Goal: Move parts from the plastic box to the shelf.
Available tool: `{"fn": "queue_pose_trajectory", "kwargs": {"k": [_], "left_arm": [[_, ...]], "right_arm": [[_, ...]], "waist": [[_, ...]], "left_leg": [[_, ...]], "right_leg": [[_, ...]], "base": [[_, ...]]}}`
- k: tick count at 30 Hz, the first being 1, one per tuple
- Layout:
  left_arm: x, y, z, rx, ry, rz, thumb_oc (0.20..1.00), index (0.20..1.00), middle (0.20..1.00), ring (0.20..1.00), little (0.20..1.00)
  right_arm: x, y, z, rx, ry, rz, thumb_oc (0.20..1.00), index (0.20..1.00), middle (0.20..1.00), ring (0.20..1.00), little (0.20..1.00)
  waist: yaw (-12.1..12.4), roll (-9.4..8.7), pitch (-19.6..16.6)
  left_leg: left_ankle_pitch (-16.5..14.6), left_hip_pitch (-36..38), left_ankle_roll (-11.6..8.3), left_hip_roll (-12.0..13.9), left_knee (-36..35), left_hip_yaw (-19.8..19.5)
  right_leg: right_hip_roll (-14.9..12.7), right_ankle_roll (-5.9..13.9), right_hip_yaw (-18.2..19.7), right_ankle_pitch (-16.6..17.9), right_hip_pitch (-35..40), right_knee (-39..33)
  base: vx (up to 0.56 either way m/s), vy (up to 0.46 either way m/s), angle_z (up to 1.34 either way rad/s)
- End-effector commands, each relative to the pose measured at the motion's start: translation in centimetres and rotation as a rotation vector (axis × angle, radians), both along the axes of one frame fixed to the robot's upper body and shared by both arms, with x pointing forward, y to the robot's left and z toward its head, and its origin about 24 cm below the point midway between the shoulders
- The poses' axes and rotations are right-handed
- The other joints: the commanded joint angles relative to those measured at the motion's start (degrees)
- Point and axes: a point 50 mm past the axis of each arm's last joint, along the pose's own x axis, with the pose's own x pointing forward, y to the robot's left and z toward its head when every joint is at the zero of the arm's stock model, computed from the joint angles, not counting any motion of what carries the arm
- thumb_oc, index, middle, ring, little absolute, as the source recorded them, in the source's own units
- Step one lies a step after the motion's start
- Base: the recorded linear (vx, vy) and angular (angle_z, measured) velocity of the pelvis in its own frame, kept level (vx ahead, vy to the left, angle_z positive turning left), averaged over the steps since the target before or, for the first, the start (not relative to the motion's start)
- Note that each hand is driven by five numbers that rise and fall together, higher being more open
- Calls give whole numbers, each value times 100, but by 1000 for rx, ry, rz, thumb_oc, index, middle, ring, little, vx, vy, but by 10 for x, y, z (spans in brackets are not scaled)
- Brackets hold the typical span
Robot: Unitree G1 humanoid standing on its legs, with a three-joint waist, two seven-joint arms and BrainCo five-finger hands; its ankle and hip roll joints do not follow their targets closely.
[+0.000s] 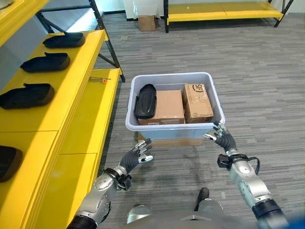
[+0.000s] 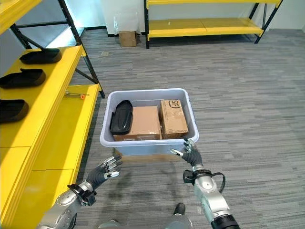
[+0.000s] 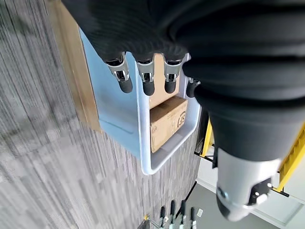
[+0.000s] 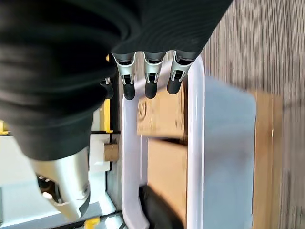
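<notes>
grey striped carpet covers the floor, and a long yellow shelf (image 1: 71, 95) runs along the robot's left side. three black parts (image 1: 46, 62) already lie in a row on the shelf, and the end of another one shows at the near edge. a small tool with an orange tip (image 1: 101, 79) lies on the lower yellow board.

on a cardboard box right in front of the robot sits the pale blue plastic box (image 1: 174, 130). inside it, one more black part (image 1: 146, 100) lies along the side nearest the shelf. under it is a flat brown box (image 1: 165, 107), and next to that a taller cardboard box (image 1: 198, 102), packed close together.

the left hand (image 1: 138, 155) hangs just in front of the plastic box's near left corner, fingers loose and spread, holding nothing. the right hand (image 1: 220, 136) is up by the near right corner, fingers also loose and empty. i cannot tell if it touches the rim.

the black part looks like hard, smooth plastic, long and rounded, a bit like a shoe. it is probably light and stiff, so it should not bend. it might be slippery. the best place to grab looks like its narrow middle, with fingers on one long side and thumb on the other. it is lying on top of the flat brown box, by the wall, so there is little room for fingers on that side.
</notes>
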Motion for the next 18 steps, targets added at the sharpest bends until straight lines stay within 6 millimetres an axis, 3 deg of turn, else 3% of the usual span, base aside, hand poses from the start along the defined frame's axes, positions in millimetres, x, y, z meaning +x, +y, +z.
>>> {"fn": "queue_pose_trajectory", "kwargs": {"k": [1,6,8,9,10,11,13,18], "left_arm": [[12,0,30,2,-148,-63,1000,1000,1000,1000,1000],[15,-2,29,-18,-145,-39,1000,1000,1000,1000,1000],[18,-5,29,-38,-149,-42,1000,1000,1000,1000,1000],[21,-7,28,-70,-135,-34,1000,1000,1000,1000,1000],[21,-7,28,-69,-134,-31,1000,1000,1000,1000,1000],[23,-6,27,-56,-129,-3,1000,1000,1000,1000,1000],[20,-4,24,-57,-116,34,1000,1000,1000,1000,1000],[9,-3,14,-96,-73,79,1000,1000,1000,1000,1000]], "right_arm": [[18,17,37,32,-234,52,1000,1000,1000,1000,1000],[22,5,37,12,-219,10,1000,1000,1000,1000,1000],[21,0,34,17,-201,-14,1000,1000,1000,1000,1000],[17,-2,28,17,-169,-3,1000,1000,1000,1000,1000],[17,-2,26,18,-163,0,1000,1000,1000,1000,1000],[14,0,19,27,-121,29,1000,1000,1000,1000,1000],[10,6,12,41,-81,55,1000,1000,1000,1000,1000],[-11,12,-3,60,-13,98,1000,1000,1000,1000,1000]], "waist": [[201,-363,-36],[186,-399,37],[101,-406,61],[-28,-397,55],[-33,-393,61],[43,-358,141],[116,-325,177],[140,-245,101]], "left_leg": [[-450,-321,330,-589,46,-123],[-573,-550,194,-249,800,-134],[-190,-626,-11,67,1281,238],[-70,-654,-29,64,1347,540],[-5,-689,-48,51,1402,516],[7,-1005,-10,-312,1486,42],[40,-1058,13,-505,1117,-157],[625,-1006,-158,-405,-113,-447]], "right_leg": [[-463,429,113,-470,-159,820],[-269,91,14,-897,-231,1268],[-159,-50,-119,-980,-113,1226],[-56,-77,-221,-977,2,1094],[-24,-88,-205,-975,30,1060],[139,-102,46,-948,112,922],[207,-105,149,-936,197,799],[177,-46,215,-980,274,687]], "base": [[176,-304,-6],[171,-336,2],[189,-322,6],[206,-281,38],[261,-233,52],[159,-86,19],[182,11,-23],[175,192,-43]]}}
